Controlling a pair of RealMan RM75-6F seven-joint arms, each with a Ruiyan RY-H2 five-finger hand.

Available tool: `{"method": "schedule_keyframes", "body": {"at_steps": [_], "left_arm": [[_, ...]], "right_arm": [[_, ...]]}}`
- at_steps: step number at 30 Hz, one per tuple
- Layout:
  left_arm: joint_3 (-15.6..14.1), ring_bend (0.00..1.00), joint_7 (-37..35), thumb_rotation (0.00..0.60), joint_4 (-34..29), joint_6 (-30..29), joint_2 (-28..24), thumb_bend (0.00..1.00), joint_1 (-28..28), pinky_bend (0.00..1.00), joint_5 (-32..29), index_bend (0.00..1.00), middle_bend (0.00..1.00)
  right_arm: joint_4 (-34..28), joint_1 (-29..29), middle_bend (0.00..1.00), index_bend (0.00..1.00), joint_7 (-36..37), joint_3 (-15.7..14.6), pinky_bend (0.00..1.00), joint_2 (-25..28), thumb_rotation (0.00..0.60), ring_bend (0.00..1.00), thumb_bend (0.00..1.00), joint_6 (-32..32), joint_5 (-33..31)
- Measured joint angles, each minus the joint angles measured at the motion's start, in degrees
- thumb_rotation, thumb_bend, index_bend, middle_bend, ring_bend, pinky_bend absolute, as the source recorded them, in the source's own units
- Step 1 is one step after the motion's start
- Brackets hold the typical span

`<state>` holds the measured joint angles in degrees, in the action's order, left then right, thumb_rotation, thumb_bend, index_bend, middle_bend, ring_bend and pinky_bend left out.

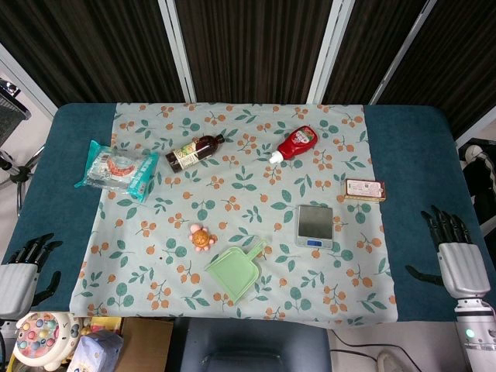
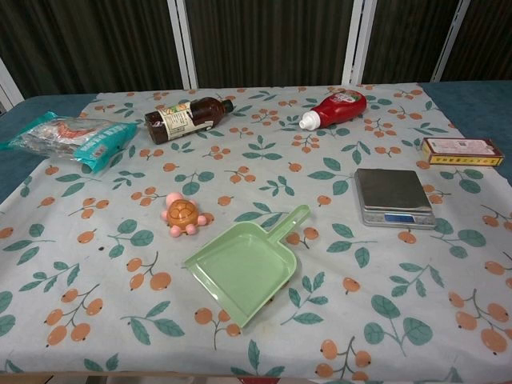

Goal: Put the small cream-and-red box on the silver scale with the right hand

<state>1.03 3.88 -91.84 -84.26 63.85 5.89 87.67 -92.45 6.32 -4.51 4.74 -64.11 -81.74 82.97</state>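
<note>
The small cream-and-red box (image 1: 364, 189) (image 2: 462, 150) lies flat near the right edge of the patterned cloth. The silver scale (image 1: 315, 225) (image 2: 394, 197) sits just left of it and closer to me, its platform bare. My right hand (image 1: 452, 252) hovers at the table's right front corner, fingers spread, holding nothing, well to the right of the box. My left hand (image 1: 23, 270) hangs at the left front corner, fingers apart and empty. The chest view shows neither hand.
A green dustpan (image 1: 236, 269) (image 2: 245, 266) and an orange toy turtle (image 1: 201, 238) (image 2: 182, 215) lie in the front middle. A ketchup bottle (image 1: 297, 143), a brown bottle (image 1: 194, 151) and a snack bag (image 1: 118, 170) lie along the back.
</note>
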Motion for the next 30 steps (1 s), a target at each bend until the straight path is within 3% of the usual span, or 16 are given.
{"method": "schedule_keyframes", "body": {"at_steps": [13,17,23,30], "left_arm": [[-0.04,0.14,0.04,0.600,-0.86,-0.03,-0.34,0.43,-0.52,0.33,-1.01,0.23,0.13],[-0.27,0.14,-0.56,0.600,-1.11,-0.84,-0.66,0.43,-0.83,0.33,-0.18,0.23,0.13],[-0.51,0.14,-1.77,0.600,-1.17,-1.42,-0.97,0.43,-1.11,0.34,0.56,0.23,0.13],[-1.41,0.14,-2.11,0.600,-1.70,-2.38,-1.52,0.43,-2.12,0.34,1.36,0.24,0.13]], "right_arm": [[1.52,2.30,0.09,0.10,-0.81,2.19,0.10,-1.21,0.600,0.00,0.19,3.21,-3.68],[3.81,4.21,0.12,0.16,0.74,3.86,0.18,-2.22,0.600,0.05,0.19,5.87,-5.72],[10.87,9.44,0.22,0.24,3.63,7.10,0.26,-4.38,0.600,0.16,0.19,14.14,-10.38],[23.43,16.85,0.26,0.27,5.24,9.58,0.30,-9.74,0.600,0.21,0.19,23.56,-14.21]]}}
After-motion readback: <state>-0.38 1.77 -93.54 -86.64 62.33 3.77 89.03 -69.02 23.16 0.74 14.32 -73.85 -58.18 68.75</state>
